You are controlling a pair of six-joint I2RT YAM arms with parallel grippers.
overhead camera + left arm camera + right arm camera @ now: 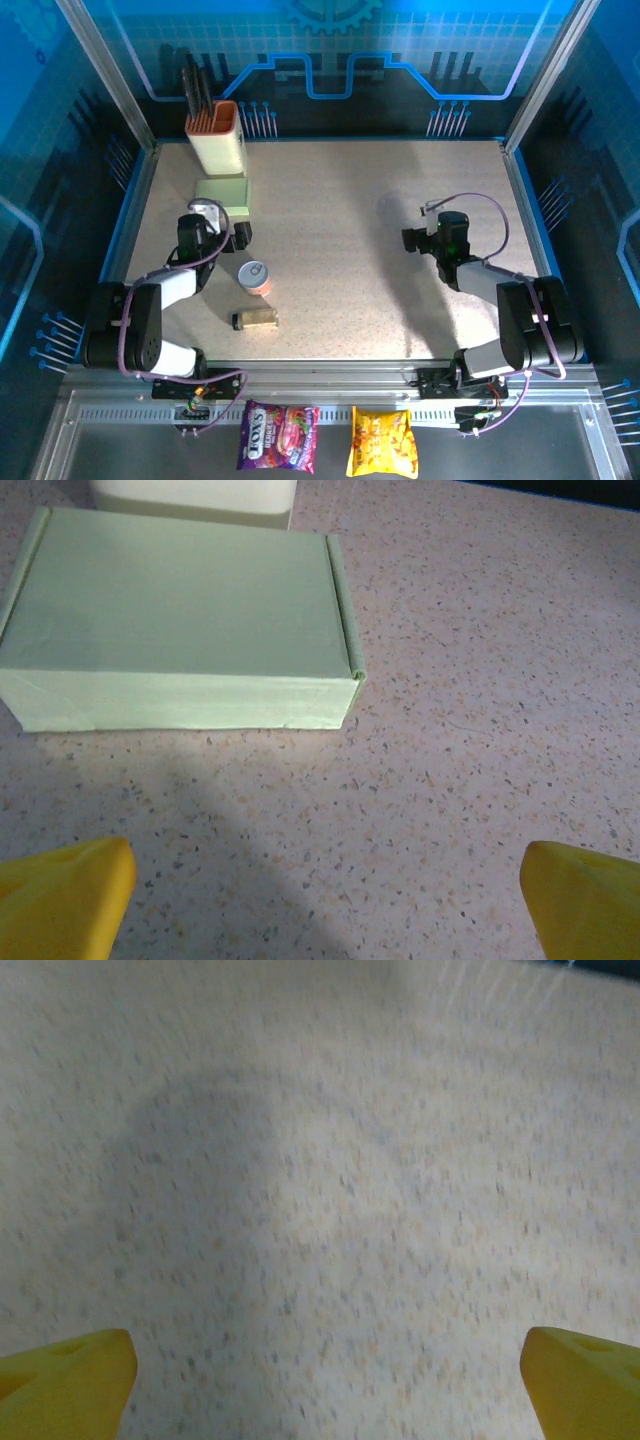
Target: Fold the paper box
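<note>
The paper box is a pale green shallow rectangular box standing shut on the table at the back left, right in front of the cream knife holder. In the left wrist view the paper box lies just ahead of my left gripper, apart from it. My left gripper is open, its yellow fingertips wide apart over bare table. On the right side of the table, my right gripper is open too. Between the yellow fingertips of my right gripper there is only bare speckled table.
A cream knife holder with an orange rim and dark handles stands behind the box. A small can and a brownish object lie near the left arm. Two snack bags hang at the front edge below the table.
</note>
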